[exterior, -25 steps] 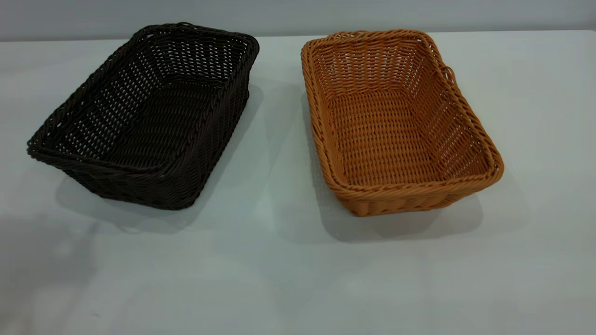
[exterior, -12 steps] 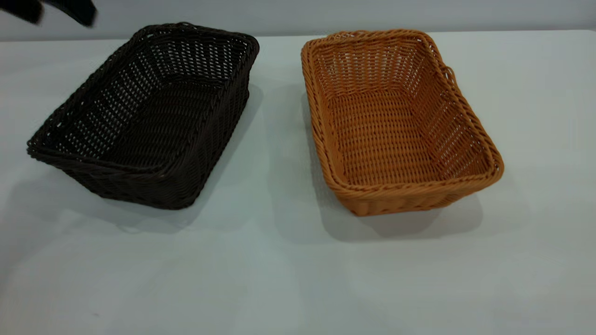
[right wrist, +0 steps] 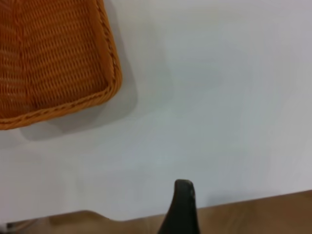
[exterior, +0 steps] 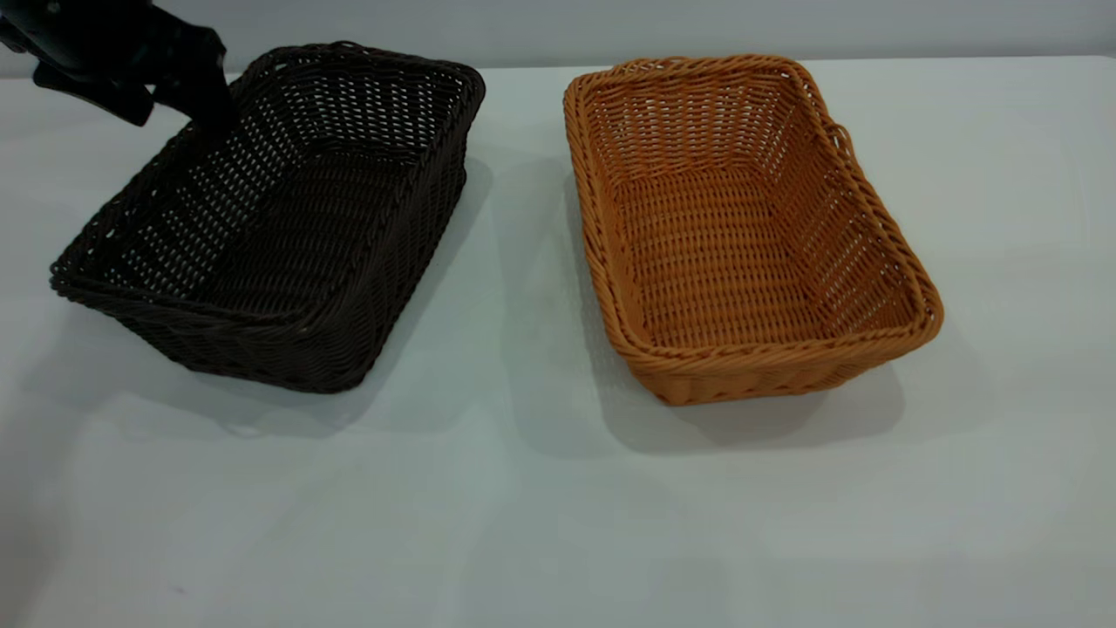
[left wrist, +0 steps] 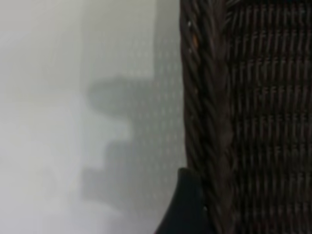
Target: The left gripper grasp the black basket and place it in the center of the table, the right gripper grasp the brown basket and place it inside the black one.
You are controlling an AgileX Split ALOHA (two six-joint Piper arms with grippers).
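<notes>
setting: lab-like test bench | cues: bare white table (exterior: 540, 523), plain grey wall (exterior: 697, 26)

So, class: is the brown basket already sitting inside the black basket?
No, the brown basket stands on the table beside the black basket, apart.

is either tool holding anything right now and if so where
Nothing is visibly held. The left tool is at the black basket far rim; the brown basket sits untouched.

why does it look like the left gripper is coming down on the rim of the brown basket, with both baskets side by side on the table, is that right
Not quite: the left gripper is at the rim of the black basket, not the brown basket, as the exterior view shows. Both baskets do sit side by side on the table.
</notes>
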